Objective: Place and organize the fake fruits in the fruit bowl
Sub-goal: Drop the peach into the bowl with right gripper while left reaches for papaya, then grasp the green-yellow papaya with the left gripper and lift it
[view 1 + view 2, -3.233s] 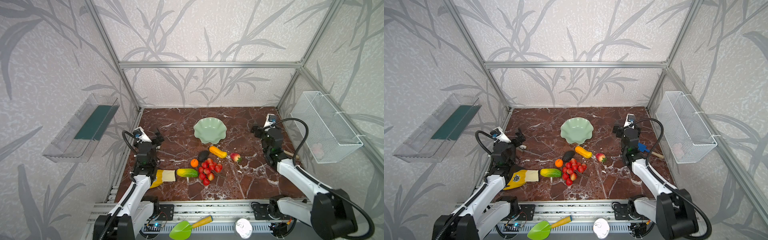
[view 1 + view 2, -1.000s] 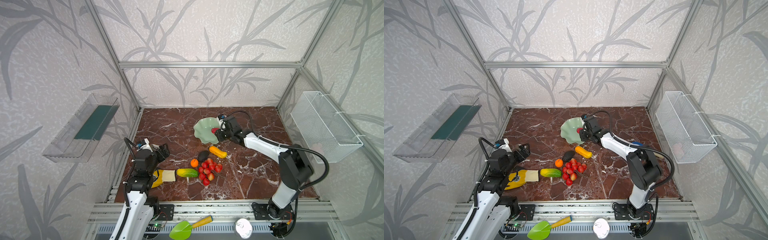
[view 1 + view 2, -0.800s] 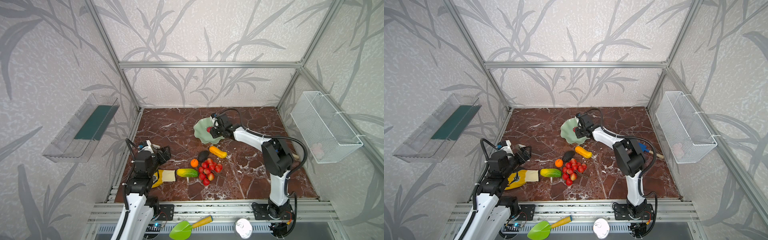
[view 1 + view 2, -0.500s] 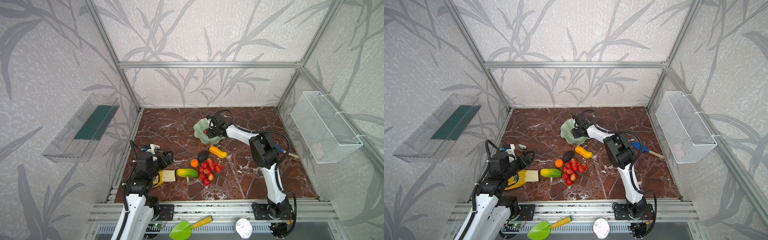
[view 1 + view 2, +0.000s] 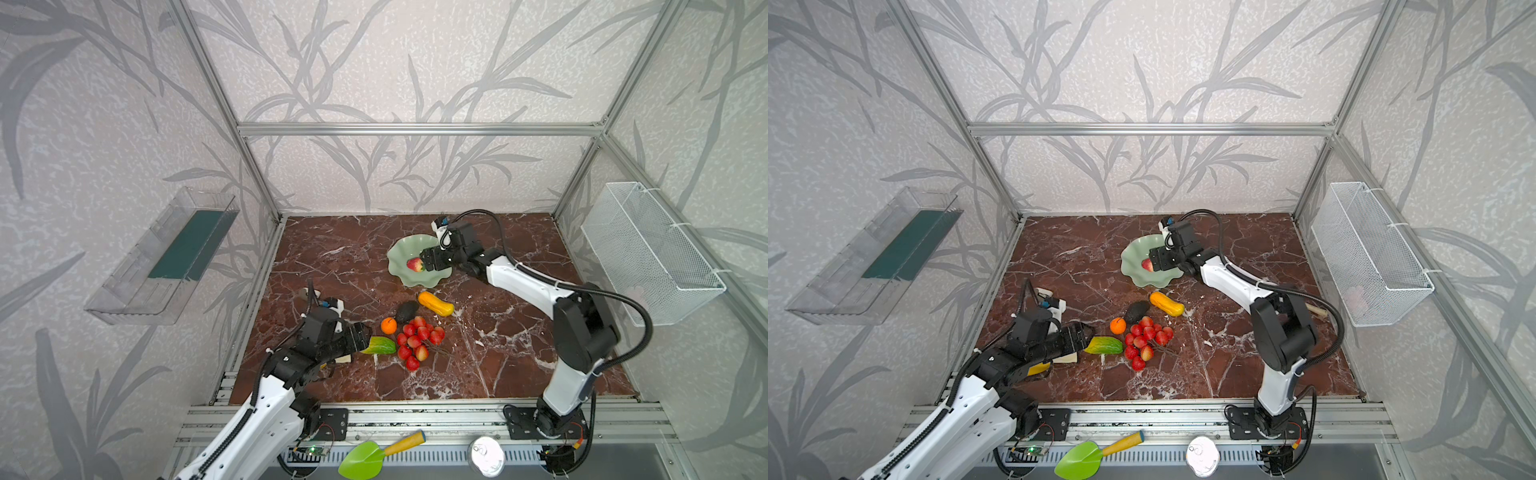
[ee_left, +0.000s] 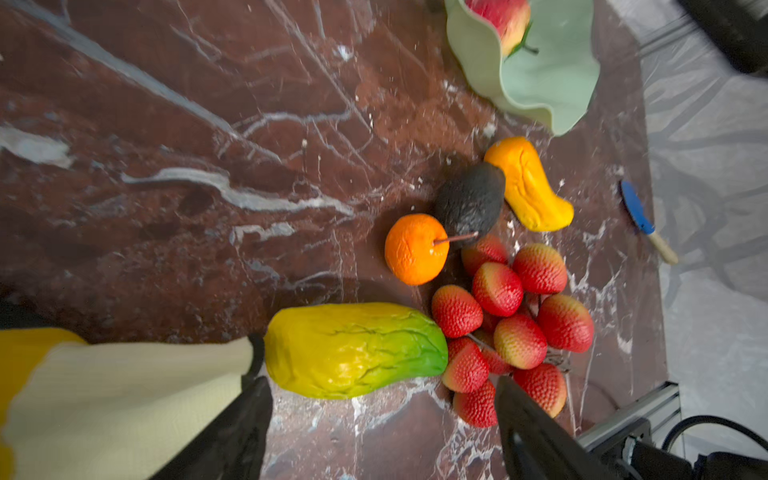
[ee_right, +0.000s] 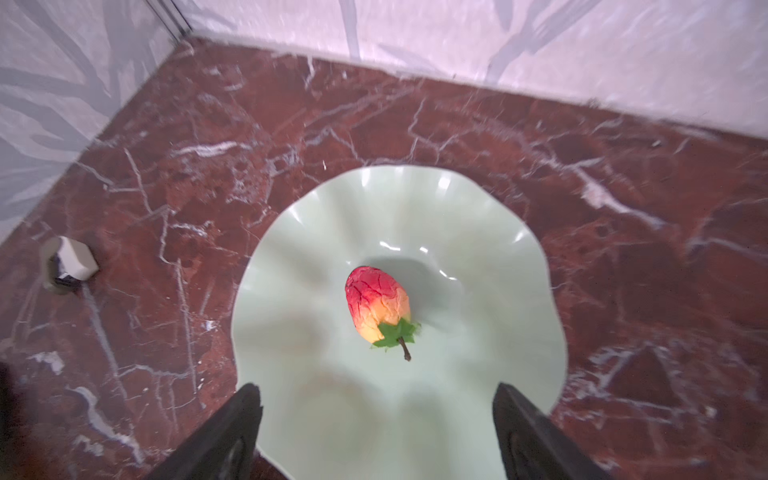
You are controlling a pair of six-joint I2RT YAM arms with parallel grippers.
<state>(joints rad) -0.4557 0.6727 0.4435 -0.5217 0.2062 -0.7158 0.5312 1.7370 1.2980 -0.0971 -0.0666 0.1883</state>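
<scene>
The pale green fruit bowl (image 5: 432, 280) (image 5: 1133, 278) stands at the table's middle back. A red strawberry (image 7: 378, 305) (image 5: 414, 264) lies loose inside it. My right gripper (image 7: 376, 390) (image 5: 424, 258) hovers open over the bowl, just to the right of the strawberry. My left gripper (image 6: 380, 386) (image 5: 365, 336) is open at the yellow-green oblong fruit (image 6: 353, 349) (image 5: 1104, 345), whose near side sits in the mouth of the jaws. Beside it lie the red berry bunch (image 6: 511, 316), a small orange (image 6: 415, 249), a dark avocado (image 6: 469, 203) and an orange-yellow oblong (image 6: 528, 187).
A cream square (image 6: 124, 395) and a yellow glove (image 5: 1038, 368) lie under my left arm. A blue trowel with a wooden handle rests at the right of the table. A white wire basket (image 5: 648, 249) hangs on the right wall, a clear tray (image 5: 166, 257) on the left.
My right gripper carried the strawberry over the bowl, then opened and let it go into the bowl. My left gripper moved right, up to the yellow-green fruit.
</scene>
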